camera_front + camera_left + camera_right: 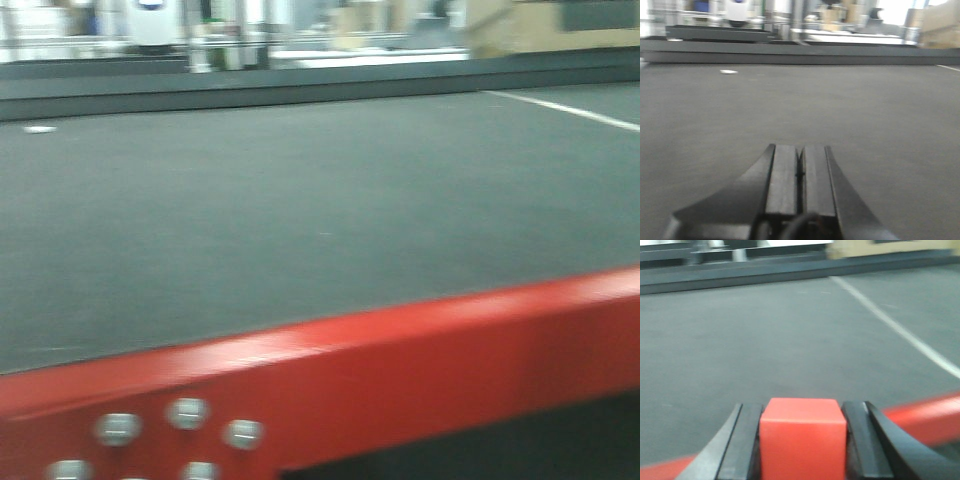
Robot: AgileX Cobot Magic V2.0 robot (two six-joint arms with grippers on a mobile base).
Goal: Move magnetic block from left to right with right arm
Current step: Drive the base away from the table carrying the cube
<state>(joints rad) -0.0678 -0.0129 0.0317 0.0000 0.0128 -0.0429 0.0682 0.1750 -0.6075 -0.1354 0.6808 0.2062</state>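
The magnetic block (802, 440), a plain red cube, fills the gap between the two black fingers of my right gripper (802, 412), which is shut on it. It is held above the red bar (922, 417) at the near edge of the dark mat (765, 340). My left gripper (800, 155) is shut with nothing between its pads, low over the grey mat (865, 115). Neither gripper nor the block shows in the front view, where the mat (300, 210) and the red bar (400, 370) appear.
A white line (900, 330) crosses the mat on the right. A small white scrap (729, 72) lies far left on the mat. A raised dark ledge (790, 52) bounds the far side, with shelves and boxes behind. Bolts (185, 412) stud the red bar.
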